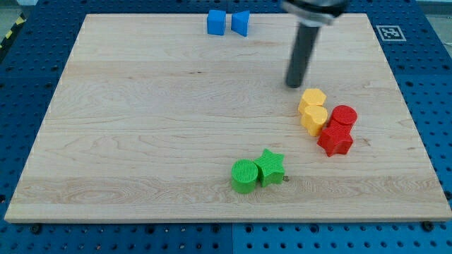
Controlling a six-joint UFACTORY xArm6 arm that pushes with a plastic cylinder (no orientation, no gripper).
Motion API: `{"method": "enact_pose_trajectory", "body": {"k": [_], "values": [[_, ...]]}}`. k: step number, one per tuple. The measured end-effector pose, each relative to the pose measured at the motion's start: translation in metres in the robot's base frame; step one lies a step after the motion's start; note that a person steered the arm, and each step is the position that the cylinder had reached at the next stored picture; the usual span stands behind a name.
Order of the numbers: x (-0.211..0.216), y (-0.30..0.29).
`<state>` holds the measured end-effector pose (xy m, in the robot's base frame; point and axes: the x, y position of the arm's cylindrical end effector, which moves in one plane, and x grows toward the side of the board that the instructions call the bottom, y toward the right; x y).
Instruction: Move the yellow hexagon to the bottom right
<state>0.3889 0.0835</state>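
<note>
The yellow hexagon (312,98) lies right of the board's middle, touching a second yellow block (315,119) just below it. My tip (294,85) is on the board just up and left of the yellow hexagon, a small gap away. The rod rises toward the view's top.
A red cylinder (344,116) and a red star (335,140) sit against the yellow blocks' right side. A green cylinder (245,176) and a green star (270,167) lie at bottom centre. Two blue blocks (217,22) (241,22) sit at the top edge. The wooden board (141,127) ends near the view's bottom.
</note>
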Motion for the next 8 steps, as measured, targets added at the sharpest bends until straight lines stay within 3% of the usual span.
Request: {"method": "enact_pose_trajectory", "body": {"k": [2, 3, 7, 8], "values": [[0.050, -0.031], [0.052, -0.030], [0.050, 0.083], [0.034, 0.086]]}}
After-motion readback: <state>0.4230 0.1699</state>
